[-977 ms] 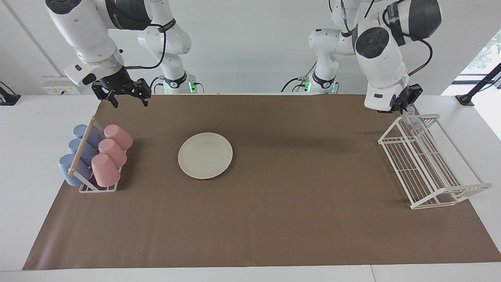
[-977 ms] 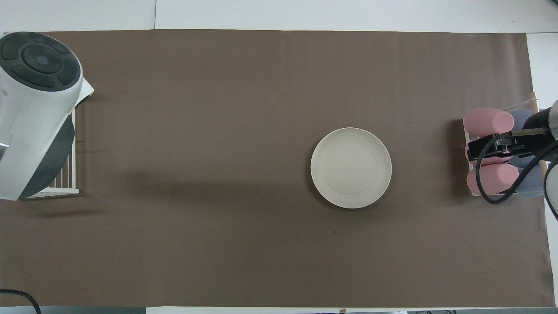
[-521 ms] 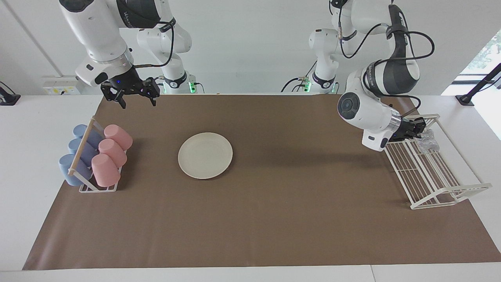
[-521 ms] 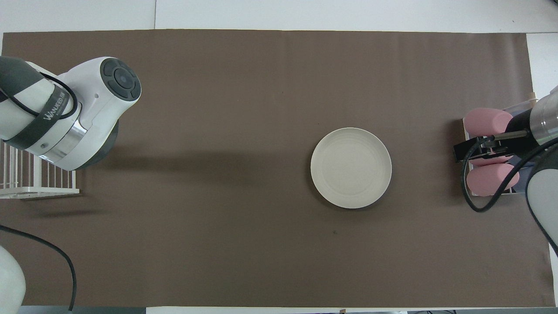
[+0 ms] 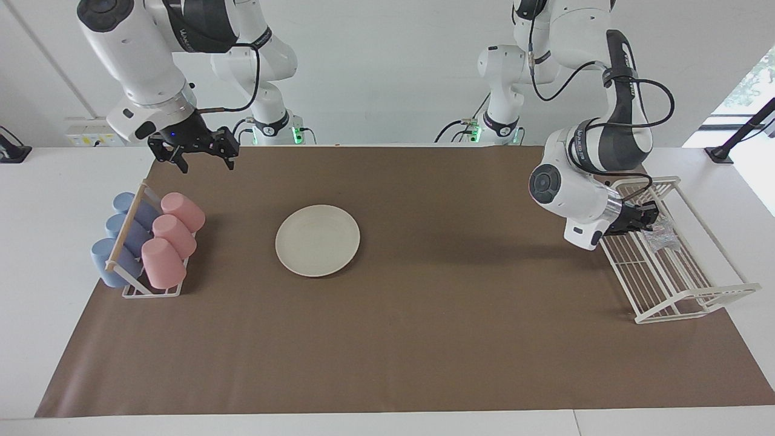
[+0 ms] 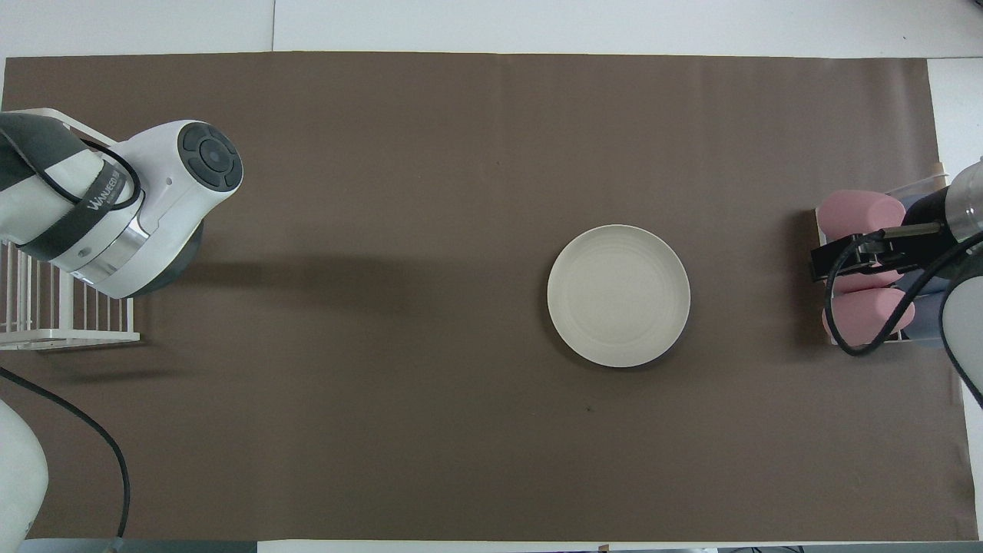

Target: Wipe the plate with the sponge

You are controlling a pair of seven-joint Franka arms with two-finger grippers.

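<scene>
The left gripper [image 5: 648,218], clenched on the sponge [image 5: 661,234], is lowering it further onto the white wire rack [image 5: 696,300], well apart from the plate [image 5: 317,240], suggesting put-away, while the right gripper [image 5: 200,151] is waiting wide open above the cup rack [image 5: 151,290].

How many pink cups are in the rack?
3. All lie in a row in the cup rack at the right arm's end: one nearest the robots, one in the middle, one farthest. None seems hidden.
</scene>
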